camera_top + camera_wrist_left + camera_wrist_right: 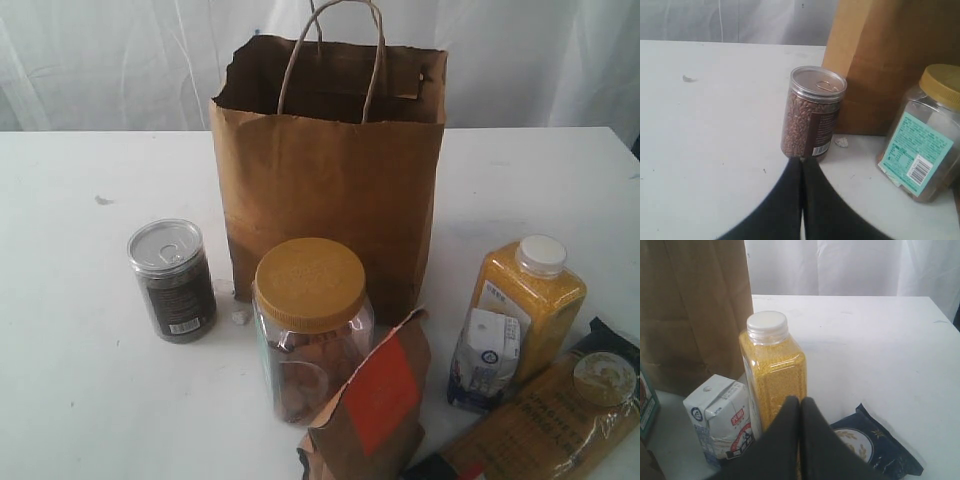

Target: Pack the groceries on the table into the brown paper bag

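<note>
The brown paper bag [330, 170] stands open at the middle of the table [80, 380]. In front of it are a dark can [172, 280], a tan-lidded jar [310, 325], a brown pouch [375, 405], a small carton [485, 358], a yellow bottle [530, 300] and a spaghetti packet [545, 425]. Neither arm shows in the exterior view. My left gripper [802, 160] is shut and empty, its tips well back from the can [812, 112]. My right gripper [800, 400] is shut and empty, in front of the bottle [772, 370], with the carton [722, 415] beside it.
A small crumpled scrap [239, 316] lies on the table between the can and the jar, near the bag's foot. A white curtain hangs behind the table. The table's far edge runs behind the bag.
</note>
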Action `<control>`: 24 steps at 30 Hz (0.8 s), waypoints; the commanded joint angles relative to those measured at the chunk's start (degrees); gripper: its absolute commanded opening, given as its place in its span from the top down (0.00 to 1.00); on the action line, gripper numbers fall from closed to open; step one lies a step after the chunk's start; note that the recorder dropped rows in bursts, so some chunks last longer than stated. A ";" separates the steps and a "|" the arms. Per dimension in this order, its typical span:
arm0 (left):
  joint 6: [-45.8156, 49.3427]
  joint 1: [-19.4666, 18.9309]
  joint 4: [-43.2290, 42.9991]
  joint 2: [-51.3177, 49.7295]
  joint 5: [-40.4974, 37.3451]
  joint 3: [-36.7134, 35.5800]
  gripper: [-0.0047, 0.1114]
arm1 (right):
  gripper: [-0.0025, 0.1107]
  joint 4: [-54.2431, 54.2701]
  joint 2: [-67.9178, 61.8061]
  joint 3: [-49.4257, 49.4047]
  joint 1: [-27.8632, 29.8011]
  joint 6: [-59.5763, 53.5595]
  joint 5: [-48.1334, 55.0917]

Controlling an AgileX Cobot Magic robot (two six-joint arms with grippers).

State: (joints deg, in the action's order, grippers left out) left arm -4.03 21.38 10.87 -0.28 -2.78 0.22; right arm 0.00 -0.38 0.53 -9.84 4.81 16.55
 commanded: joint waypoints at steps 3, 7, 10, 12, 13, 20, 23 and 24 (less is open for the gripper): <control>0.16 -0.20 0.57 0.28 -0.17 -0.22 0.96 | 0.98 -0.40 0.38 0.10 0.23 -0.03 -0.31; 0.16 -0.20 0.57 0.28 -0.17 -0.22 0.96 | 0.98 -0.40 0.38 0.10 0.23 -0.03 -0.31; 0.16 -0.20 0.57 0.28 -0.17 -0.22 0.96 | 0.98 -0.40 0.38 0.10 0.23 -0.03 -0.31; 0.16 -0.20 0.57 0.28 -0.17 -0.22 0.96 | 0.98 -0.40 0.38 0.10 0.23 -0.03 -0.31; 0.16 -0.20 0.57 0.28 -0.17 -0.22 0.96 | 0.98 -0.40 0.38 0.10 0.23 -0.03 -0.31; 0.16 -0.20 0.57 0.28 -0.17 -0.22 0.96 | 0.98 -0.40 0.38 0.10 0.23 -0.17 -0.31; 0.16 -0.20 0.57 0.28 -0.17 -0.22 0.96 | 0.98 -1.75 0.38 0.10 0.23 -1.09 -4.39; 0.16 -0.20 0.57 0.28 -0.17 -0.22 0.96 | 0.98 0.00 0.38 0.10 0.23 1.01 -6.80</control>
State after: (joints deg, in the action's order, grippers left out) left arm -4.03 21.38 10.87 -0.28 -2.78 0.22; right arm -1.40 -0.38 0.53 -9.84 3.90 14.83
